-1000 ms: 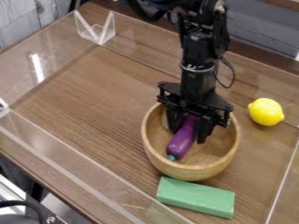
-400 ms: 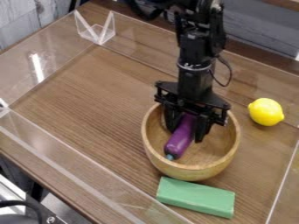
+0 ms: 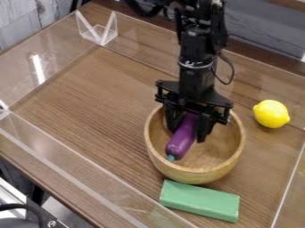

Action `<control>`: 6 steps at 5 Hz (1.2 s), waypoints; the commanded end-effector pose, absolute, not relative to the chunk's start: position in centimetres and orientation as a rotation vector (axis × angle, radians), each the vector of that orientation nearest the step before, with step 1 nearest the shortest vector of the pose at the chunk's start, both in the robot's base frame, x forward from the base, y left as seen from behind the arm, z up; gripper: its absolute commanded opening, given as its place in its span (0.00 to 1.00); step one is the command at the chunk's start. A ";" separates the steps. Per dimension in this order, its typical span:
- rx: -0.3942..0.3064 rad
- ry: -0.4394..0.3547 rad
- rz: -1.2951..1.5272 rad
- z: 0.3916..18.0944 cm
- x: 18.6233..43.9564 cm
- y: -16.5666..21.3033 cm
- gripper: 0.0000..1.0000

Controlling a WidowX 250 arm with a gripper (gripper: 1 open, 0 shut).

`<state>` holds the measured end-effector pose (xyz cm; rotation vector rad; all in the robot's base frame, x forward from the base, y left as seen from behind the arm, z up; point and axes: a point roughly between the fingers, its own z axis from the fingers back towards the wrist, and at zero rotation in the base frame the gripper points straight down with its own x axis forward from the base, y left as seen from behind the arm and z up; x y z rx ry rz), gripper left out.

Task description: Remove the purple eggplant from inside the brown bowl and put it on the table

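The brown bowl (image 3: 226,158) sits on the table (image 3: 95,98) toward the front right. Inside it the purple eggplant (image 3: 181,139) stands tilted, its lower end down near the bowl's floor and its upper end between the fingers. My gripper (image 3: 193,127) points straight down over the bowl and is shut on the eggplant's upper part. The black arm rises behind it toward the top of the view.
A yellow lemon (image 3: 272,113) lies right of the bowl. A flat green sponge block (image 3: 201,199) lies in front of the bowl. Low clear acrylic walls (image 3: 48,62) border the table, with a clear stand (image 3: 98,27) at the back left.
The gripper and eggplant have shifted slightly up and left in the picture; the eggplant sits a little higher in the bowl than a second ago.
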<state>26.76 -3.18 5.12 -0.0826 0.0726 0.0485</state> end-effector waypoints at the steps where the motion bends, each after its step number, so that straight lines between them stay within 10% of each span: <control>1: -0.094 0.001 0.059 7.4 27.4 -2.9 0.00; 6: -0.097 -0.028 0.102 9.4 27.3 -0.5 0.00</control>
